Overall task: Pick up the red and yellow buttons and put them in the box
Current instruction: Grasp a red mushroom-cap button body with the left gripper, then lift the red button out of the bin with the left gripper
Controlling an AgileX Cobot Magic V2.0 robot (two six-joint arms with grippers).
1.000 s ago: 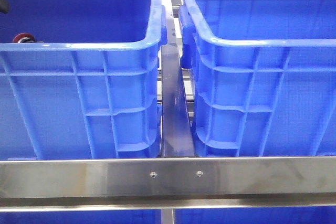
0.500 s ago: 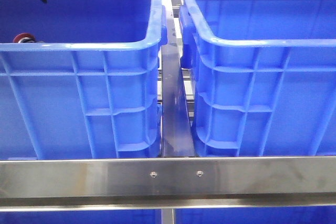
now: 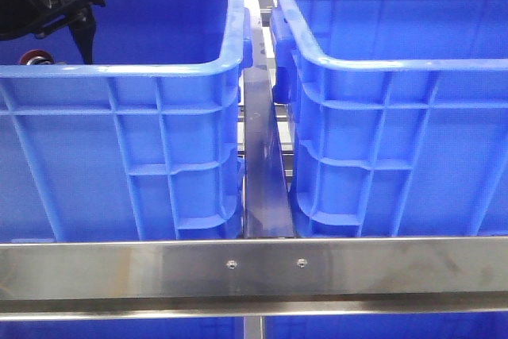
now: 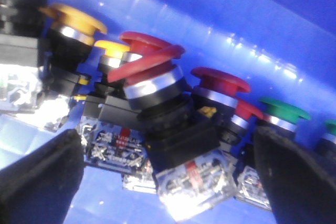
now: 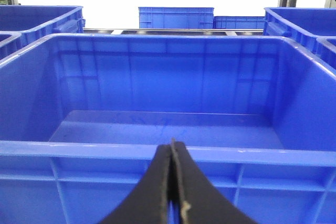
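Left tool (image 4: 168, 182): wide open over the red button (image 4: 152, 69), mid-frame.
Right tool (image 5: 172, 182): pinched closed, held nothing.
Tip: close gently around the red cap only.

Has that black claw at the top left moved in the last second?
Yes. The left gripper has come down into the left blue crate, reaching toward the red button by its near wall.

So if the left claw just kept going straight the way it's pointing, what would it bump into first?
Most likely the red button in the middle of the pile: it sits between the open fingers of the left claw. How far off it is can't be judged.
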